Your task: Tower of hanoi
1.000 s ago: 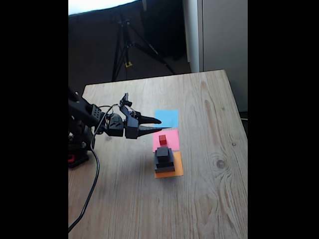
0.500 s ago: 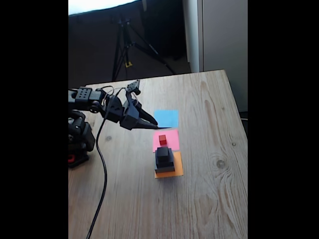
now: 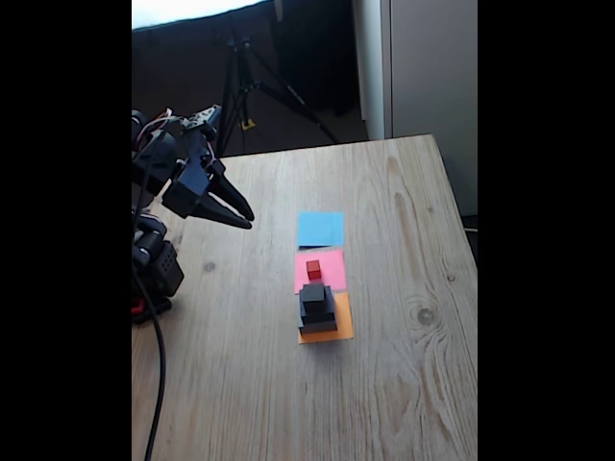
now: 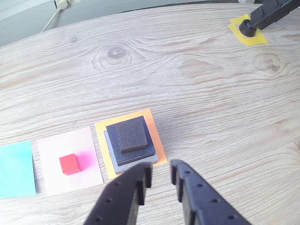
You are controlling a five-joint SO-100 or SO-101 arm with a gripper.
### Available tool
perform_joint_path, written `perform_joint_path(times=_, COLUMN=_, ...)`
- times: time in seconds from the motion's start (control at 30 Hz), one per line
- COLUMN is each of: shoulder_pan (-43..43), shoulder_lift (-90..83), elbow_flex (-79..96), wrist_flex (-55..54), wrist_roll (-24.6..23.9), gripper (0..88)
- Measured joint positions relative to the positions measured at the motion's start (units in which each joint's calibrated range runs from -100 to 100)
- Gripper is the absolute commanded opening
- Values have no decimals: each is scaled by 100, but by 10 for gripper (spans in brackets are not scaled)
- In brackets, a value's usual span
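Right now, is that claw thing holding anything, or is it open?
Gripper: slightly open and empty, raised above the table, not touching the block stack.

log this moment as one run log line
gripper: empty, fingers slightly apart, raised off table | red cube: on pink square | three-block stack: on orange square

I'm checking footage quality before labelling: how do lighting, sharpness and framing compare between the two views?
Fixed view: soft and dim, black bars on both sides, a blown-out bright patch at top left, the tiny red cube only a blur. Wrist view: bright and even, wood grain crisp on the wooden table, the stacked dark blocks sharp, the black end effector near the lens slightly soft.
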State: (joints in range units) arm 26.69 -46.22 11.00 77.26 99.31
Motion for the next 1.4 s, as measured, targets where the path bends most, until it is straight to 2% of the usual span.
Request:
perform_joint_path(times=0.2, shoulder_pan=330, shoulder_lift=-68, elbow_flex=130, wrist_flex=-24, wrist_roll=0, gripper=3)
perform_joint_path(times=0.3, shoulder_pan=310, shoulder_lift=-180, elbow_flex=530, wrist_flex=-376, wrist_roll=0, gripper=21)
perform_joint_path(times=0.4, shoulder_pan=413, shoulder_lift=-257, elbow_flex=982, wrist_flex=-745, wrist_roll=0, gripper=60)
perform_joint_path(times=0.63, shoulder_pan=496, shoulder_lift=-265, elbow_flex=1669, wrist_flex=-1369, wrist_roll=0, gripper=209)
perform_joint_path(times=0.83, shoulder_pan=434, shoulder_lift=-257, elbow_flex=2164, wrist_flex=-1922, wrist_roll=0, gripper=241)
perform_joint_path(times=0.97, shoulder_pan=310, shoulder_lift=-222, elbow_flex=2912, wrist_flex=-2850, wrist_roll=0, gripper=249)
perform_joint_path(times=1.27, shoulder_pan=310, shoulder_lift=222, elbow_flex=4920, wrist_flex=-5765, wrist_roll=0, gripper=259)
perform_joint_path(times=1.4, shoulder_pan=341, shoulder_lift=376, elbow_flex=5511, wrist_flex=-6557, wrist_roll=0, gripper=270)
